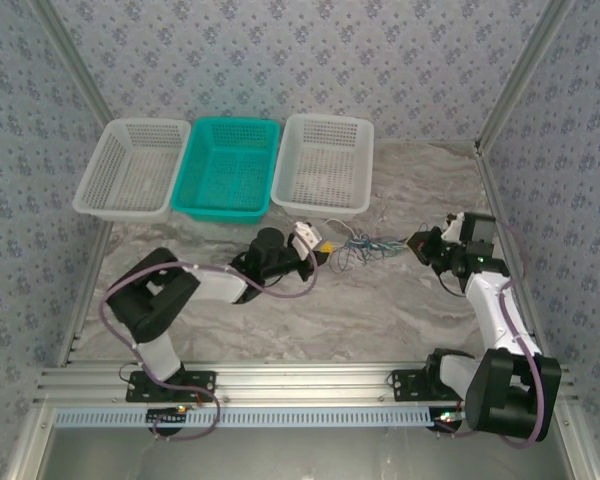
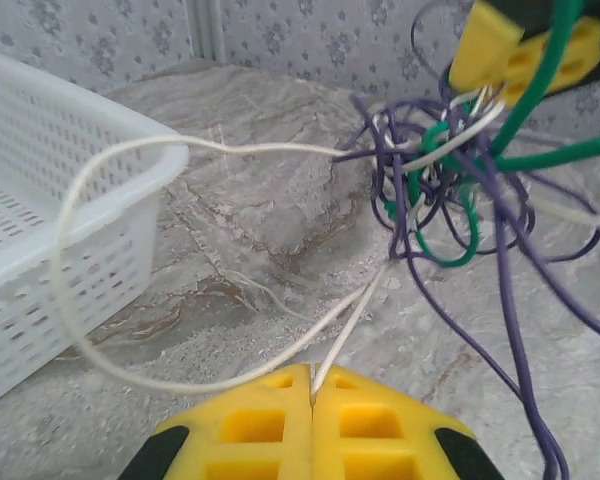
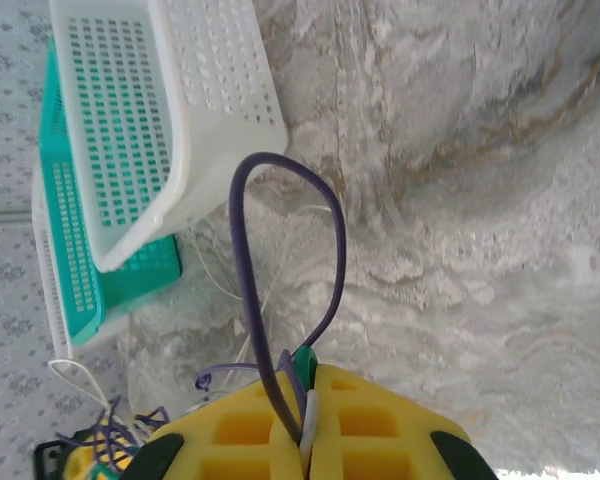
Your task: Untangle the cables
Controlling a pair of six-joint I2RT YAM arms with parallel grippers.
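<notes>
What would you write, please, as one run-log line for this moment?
left gripper: jaws shut on white cable | right gripper: jaws shut on purple cable | tangle: between them, knotted

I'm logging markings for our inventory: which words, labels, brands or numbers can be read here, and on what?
None readable: the teal basket, the white basket by the cables, the left gripper, the right gripper and the table show no print. The wallpaper bears only a flower pattern.
</notes>
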